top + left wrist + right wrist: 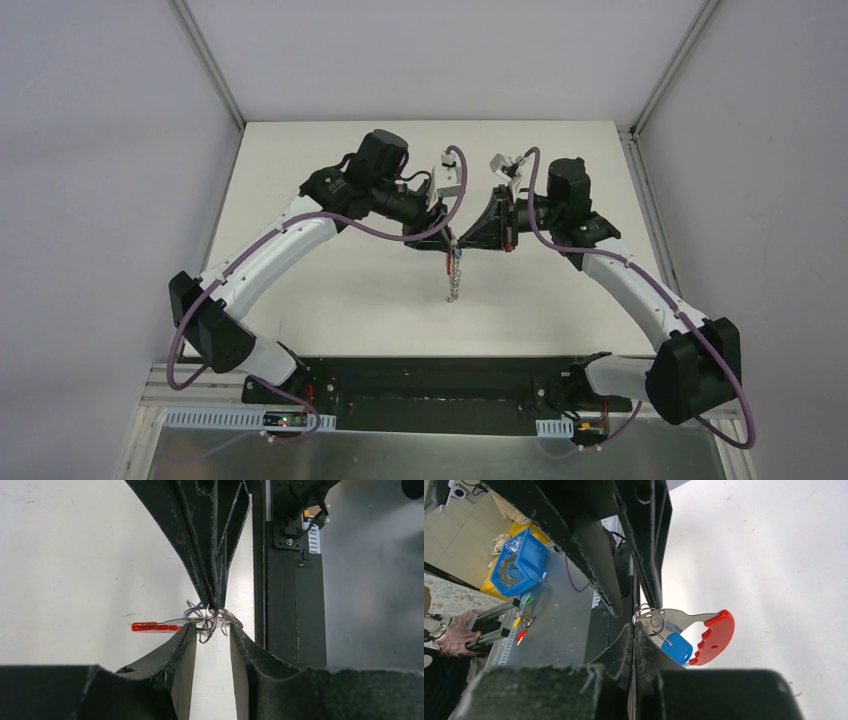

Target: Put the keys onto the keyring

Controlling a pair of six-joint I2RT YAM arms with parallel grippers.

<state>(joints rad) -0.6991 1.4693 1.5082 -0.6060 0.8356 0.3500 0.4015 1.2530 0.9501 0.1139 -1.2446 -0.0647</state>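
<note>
Both grippers meet above the middle of the table. The keyring (716,636) is a red curved band on a silvery plate with small wire rings. My right gripper (633,627) is shut on one of those rings. A key with a blue head (677,648) hangs on a ring beside the band. From above, the keyring's chain (453,282) dangles below the grippers. My left gripper (212,630) stands open, its fingertips (191,631) at either side of the ring cluster (209,617). The right gripper (216,605) pinches that cluster from above, and the red band (150,627) sticks out to the left.
The white table (330,290) lies under both arms. Metal frame posts (210,60) rise at its back corners. The black base rail (430,395) runs along the near edge. A blue bin (519,567) sits off the table in the background.
</note>
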